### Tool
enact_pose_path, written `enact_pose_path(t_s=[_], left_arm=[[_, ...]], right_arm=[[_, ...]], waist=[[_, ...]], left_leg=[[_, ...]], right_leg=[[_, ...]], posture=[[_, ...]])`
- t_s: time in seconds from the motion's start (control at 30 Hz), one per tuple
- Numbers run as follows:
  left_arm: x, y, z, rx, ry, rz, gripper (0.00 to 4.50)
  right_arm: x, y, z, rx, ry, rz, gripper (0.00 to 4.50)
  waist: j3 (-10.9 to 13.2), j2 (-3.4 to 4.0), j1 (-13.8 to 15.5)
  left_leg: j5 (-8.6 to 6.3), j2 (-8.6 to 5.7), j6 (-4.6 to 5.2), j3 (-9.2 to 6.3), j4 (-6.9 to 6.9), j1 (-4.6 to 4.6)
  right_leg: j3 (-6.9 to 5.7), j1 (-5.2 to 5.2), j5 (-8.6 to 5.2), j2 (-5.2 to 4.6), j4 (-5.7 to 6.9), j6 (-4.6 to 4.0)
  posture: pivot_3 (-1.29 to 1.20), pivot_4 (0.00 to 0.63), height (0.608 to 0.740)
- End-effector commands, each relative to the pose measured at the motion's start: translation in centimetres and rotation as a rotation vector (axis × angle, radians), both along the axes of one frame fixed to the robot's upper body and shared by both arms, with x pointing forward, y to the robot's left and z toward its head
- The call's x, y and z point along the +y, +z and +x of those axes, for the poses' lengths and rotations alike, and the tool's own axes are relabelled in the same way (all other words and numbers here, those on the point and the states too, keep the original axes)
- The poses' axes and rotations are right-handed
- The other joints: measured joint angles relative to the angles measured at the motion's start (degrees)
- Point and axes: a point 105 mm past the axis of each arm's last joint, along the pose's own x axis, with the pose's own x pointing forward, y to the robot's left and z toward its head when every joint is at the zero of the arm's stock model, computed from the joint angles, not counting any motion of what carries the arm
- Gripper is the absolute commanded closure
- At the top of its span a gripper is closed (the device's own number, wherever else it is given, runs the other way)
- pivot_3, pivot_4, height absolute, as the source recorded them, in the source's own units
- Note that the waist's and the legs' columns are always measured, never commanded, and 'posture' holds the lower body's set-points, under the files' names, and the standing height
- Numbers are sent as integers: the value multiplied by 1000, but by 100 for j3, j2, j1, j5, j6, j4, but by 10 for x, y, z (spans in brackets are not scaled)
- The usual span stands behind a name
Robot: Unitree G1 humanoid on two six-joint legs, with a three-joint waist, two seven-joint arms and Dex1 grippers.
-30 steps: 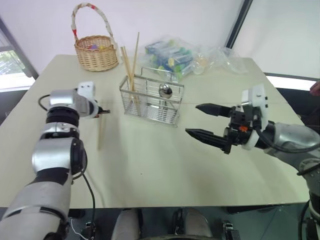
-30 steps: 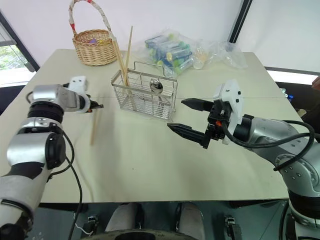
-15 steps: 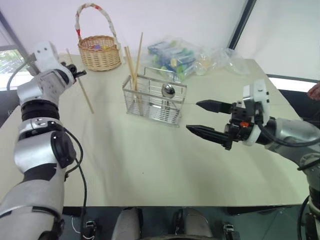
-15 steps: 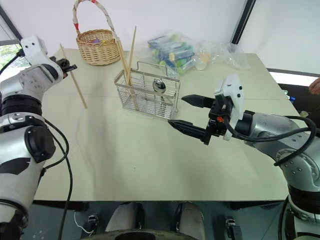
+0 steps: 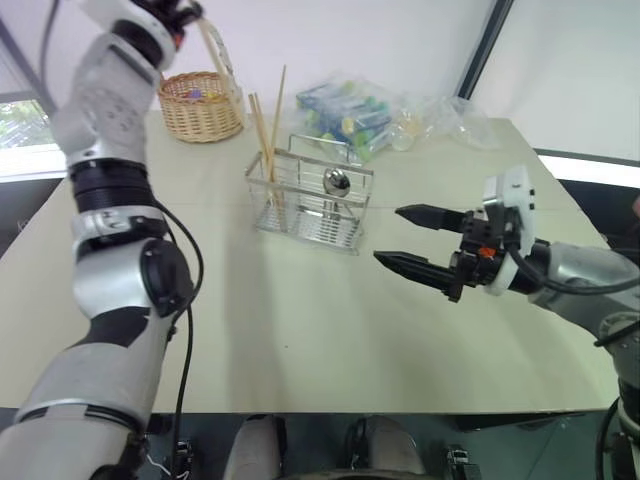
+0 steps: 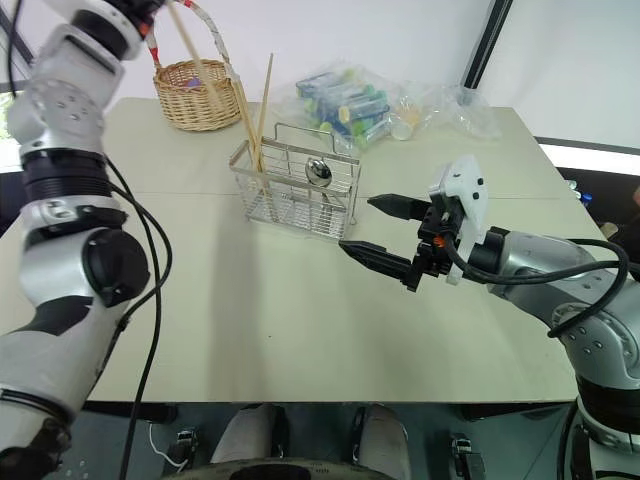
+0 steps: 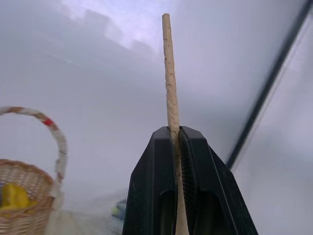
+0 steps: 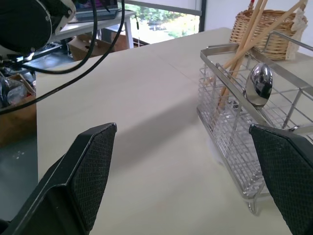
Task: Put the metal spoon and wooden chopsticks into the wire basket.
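A wire basket [image 5: 310, 205] of thin chrome wires stands a little above the centre of the head camera's frame, on a pale surface [image 5: 300, 330]. Inside it, the metal spoon [image 5: 333, 182] stands upright with its shiny oval bowl at the top, against the basket's near side. Several wooden chopsticks [image 5: 265, 135] already lean in the basket's left end, their tips rising well above the rail, so most of the job looks done. One more chopstick [image 7: 171, 98] is clamped in the left tool [image 7: 177, 142], whose two black fingers are pressed shut on either side of the stick, gripping it partway along with a long end poking out past the fingertips. That arm is raised high in the upper left of the frame, above a round woven wicker basket [image 5: 195, 105] with a tall handle that sits at the surface's far left edge and is no part of the task. Holding the stick up high probably allows its lower end to clear the wire rail before being lowered in beside the others. The right tool [image 5: 425, 245] hovers at centre right, just right of the wire basket and above the surface, its fingers spread wide apart and holding nothing; it seems to be parked out of the way. A heap of clear plastic bags [image 5: 380, 115] with colourful contents lies behind the wire basket, toward the upper centre.
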Motion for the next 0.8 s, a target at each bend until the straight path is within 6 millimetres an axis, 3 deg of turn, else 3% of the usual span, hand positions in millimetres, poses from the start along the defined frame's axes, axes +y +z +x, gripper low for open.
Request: enact_pose_path(t_s=[0.03, 0.17, 0.27, 0.5, 0.63, 0.8], left_arm=[[-18, 1, -6, -58, -21, 95, 4474], [-34, -15, -7, -84, -31, 183, 4474], [-45, -23, -11, -92, -73, 198, 3525], [-52, -36, -15, -63, -111, 149, 165], [-41, -38, -18, -49, -81, 129, 30], [-15, -37, -28, -62, -83, 365, 30]], right_arm=[[-1, 12, -4, -59, -13, 19, 0], [-3, 12, -5, -58, -33, 22, 0], [-4, 12, -6, -57, -40, 23, 0], [-4, 12, -5, -57, -48, 26, 0], [-4, 11, -3, -56, -48, 25, 0], [-11, 6, 0, -71, -58, -38, 0]], waist=[[0, 2, -16], [2, 5, -41], [2, 4, -11], [2, 4, 4], [2, 4, -1], [4, 10, -50]], left_leg=[[0, 0, 0, 0, -1, 2], [2, 2, -3, 2, -6, 2], [16, 2, -28, 2, -9, -1], [0, 2, 1, 2, -1, -2], [0, 2, 2, -1, -1, 1], [0, 2, 2, 1, -11, 4]], right_leg=[[0, 1, 0, 1, 1, 0], [0, -7, 1, 12, 3, -3], [0, -9, 1, 15, 3, -3], [1, 1, 1, 5, -4, -3], [1, 1, 1, 8, -3, -3], [0, -7, 1, 17, 0, -4]], posture=[[0, 150, 627], [0, 150, 627], [0, 150, 627], [0, 150, 627], [0, 150, 627], [0, 150, 627]])
